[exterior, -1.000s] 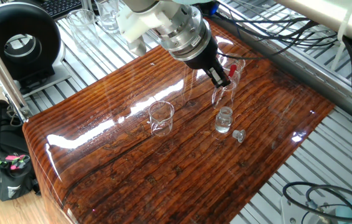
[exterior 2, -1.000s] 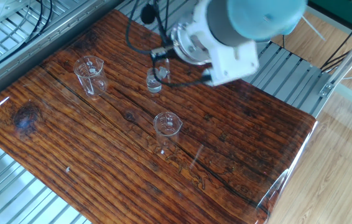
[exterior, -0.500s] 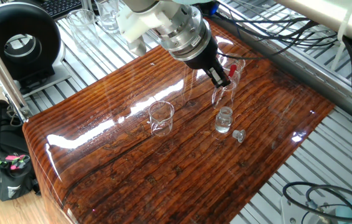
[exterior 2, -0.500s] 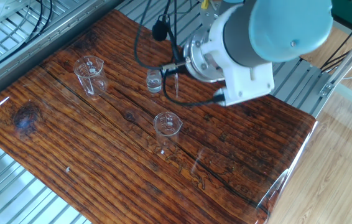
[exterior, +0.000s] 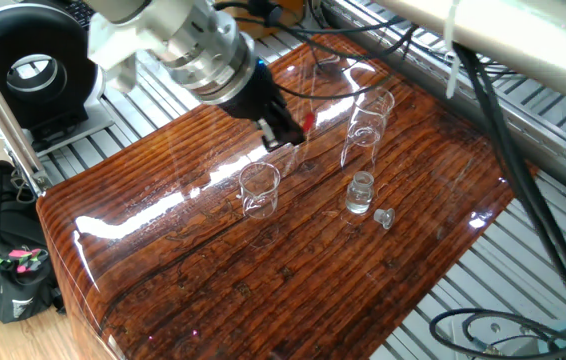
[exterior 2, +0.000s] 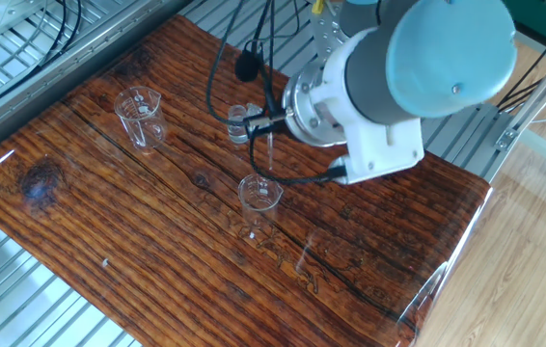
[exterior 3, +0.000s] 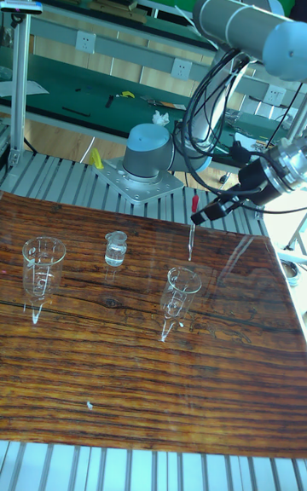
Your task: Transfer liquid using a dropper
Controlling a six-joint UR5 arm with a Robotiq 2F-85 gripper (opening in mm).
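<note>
Tall fixed view is showing the wooden table (exterior 3: 128,372), where the robot arm is reaching in from the right. Its end effector (exterior 3: 203,215) is clamping the dropper (exterior 3: 192,231) below its red bulb, tube hanging upright just above the nearer beaker. To deliver cleanly, the tip should be centring over the rim and lowering slightly before squeezing. Liquid inside is too faint to confirm.

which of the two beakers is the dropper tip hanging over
The beaker nearer the gripper; the dropper hangs just above its rim. The other beaker stands far off, beyond the small bottle.
</note>
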